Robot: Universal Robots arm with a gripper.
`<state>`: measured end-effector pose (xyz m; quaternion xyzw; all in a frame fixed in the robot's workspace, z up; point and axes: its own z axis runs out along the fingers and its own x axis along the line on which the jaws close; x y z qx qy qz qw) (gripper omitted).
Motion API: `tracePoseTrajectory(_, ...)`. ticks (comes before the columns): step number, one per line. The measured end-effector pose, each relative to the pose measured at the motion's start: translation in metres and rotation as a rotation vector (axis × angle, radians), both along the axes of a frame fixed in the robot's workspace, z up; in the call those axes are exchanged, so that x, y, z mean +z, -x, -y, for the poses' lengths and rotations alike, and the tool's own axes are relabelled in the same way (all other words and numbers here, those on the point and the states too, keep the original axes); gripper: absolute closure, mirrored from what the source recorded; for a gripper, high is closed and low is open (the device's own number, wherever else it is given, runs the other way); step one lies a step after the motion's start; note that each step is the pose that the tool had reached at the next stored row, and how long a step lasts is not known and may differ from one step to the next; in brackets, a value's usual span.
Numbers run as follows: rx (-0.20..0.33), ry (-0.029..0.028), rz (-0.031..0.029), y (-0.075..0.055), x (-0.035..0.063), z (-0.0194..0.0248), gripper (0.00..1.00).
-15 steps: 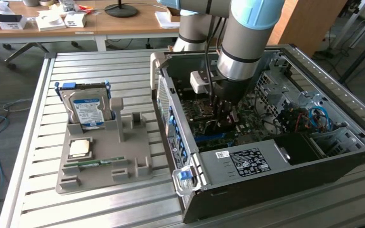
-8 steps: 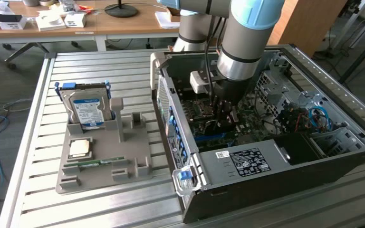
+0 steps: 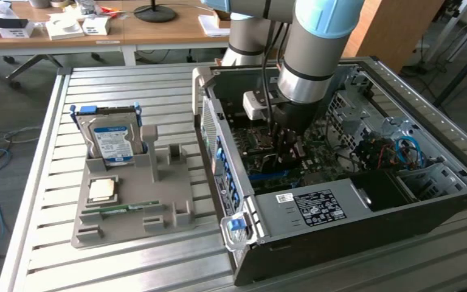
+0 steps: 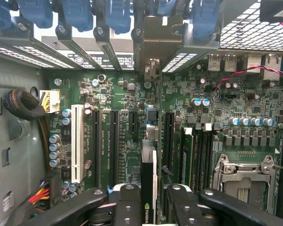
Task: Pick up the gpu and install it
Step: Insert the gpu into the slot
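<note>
Exterior view first. The arm [image 3: 315, 55] comes straight down into the open PC case [image 3: 428, 182], which lies on its side on the slatted metal table [image 3: 136, 79]. The gripper [image 3: 286, 143] is down inside the case, just over the motherboard [image 3: 331, 158], on the far side of the grey power supply [image 3: 315, 207]. A blue latch [image 3: 235, 224] sits at the case's near corner. Over on the exterior view's left, close beside the case, there's a grey parts holder [image 3: 168, 207]. It has a hard drive [image 3: 112, 140] standing upright at its far end, a square chip [image 3: 104, 190] lying flat in the middle, and a small green memory stick [image 3: 124, 210] nearer the front.

The wrist view makes it clearer. The two black fingers [image 4: 127, 205] are clamped on the gpu [image 4: 148, 165], one on each face. The card sits edge-on between them, super slim, black, with an NVIDIA logo close to the fingers. It hangs over the green motherboard, between the long black expansion slots [image 4: 114, 146] on one side and the memory slots [image 4: 198, 150] on the other. The white slot [image 4: 77, 143] lies beyond the black ones, and the CPU socket [image 4: 245, 179] lies beyond the memory slots. I can't tell whether the card's edge is touching a slot or sitting just above it. A row of blue clips [image 4: 75, 14] lines the case's bracket edge.
</note>
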<state>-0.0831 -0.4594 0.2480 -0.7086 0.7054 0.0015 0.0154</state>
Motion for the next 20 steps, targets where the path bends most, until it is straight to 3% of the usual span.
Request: tracePoseTrajectory(20,0.0,0.0,0.0003,-0.0001,0.0022,0.0,0.74)
